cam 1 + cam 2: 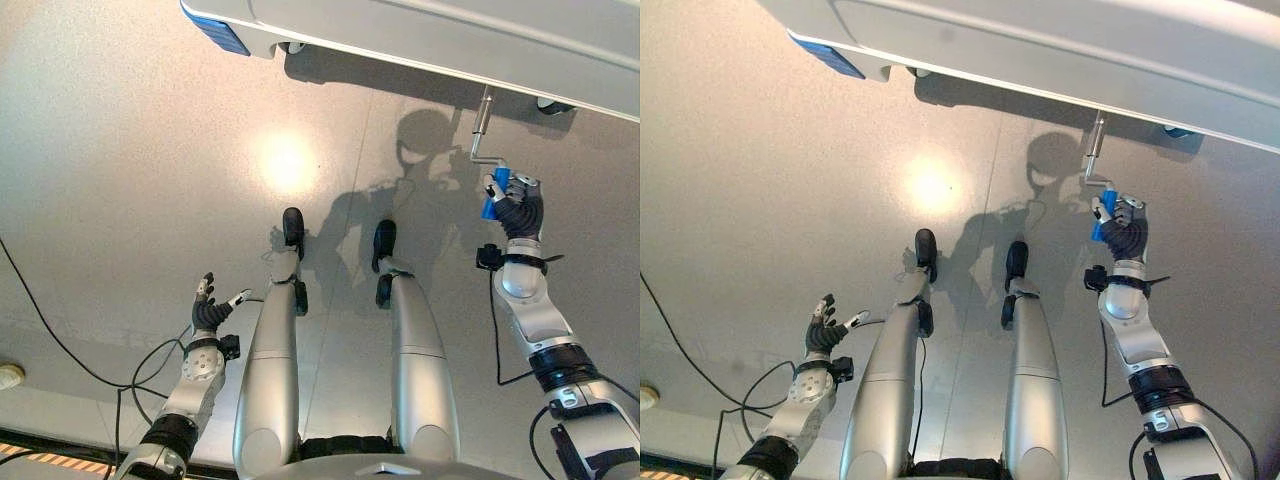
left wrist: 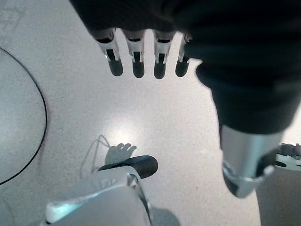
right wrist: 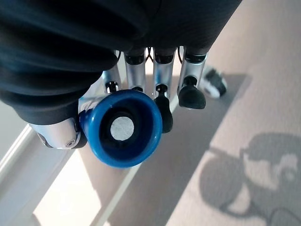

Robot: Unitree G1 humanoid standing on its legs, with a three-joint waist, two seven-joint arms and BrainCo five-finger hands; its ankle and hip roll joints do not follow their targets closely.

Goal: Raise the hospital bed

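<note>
This looks like a hospital ward or a care-training room. A pale grey hospital bed (image 1: 470,40) runs along the far edge of the scene, its smooth moulded frame carrying a blue label panel (image 1: 215,32) at one corner and dark castor wheels (image 1: 553,105) underneath. A metal crank (image 1: 481,130) with a blue handle (image 1: 495,192) hangs below the frame. The floor (image 1: 130,170) is plain speckled grey sheet, seamed and glossy enough to reflect a ceiling light.

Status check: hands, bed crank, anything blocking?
Right hand shut on blue crank handle of the metal crank under the white hospital bed frame. Left hand open, well above the floor. Nothing blocking the crank.
</note>
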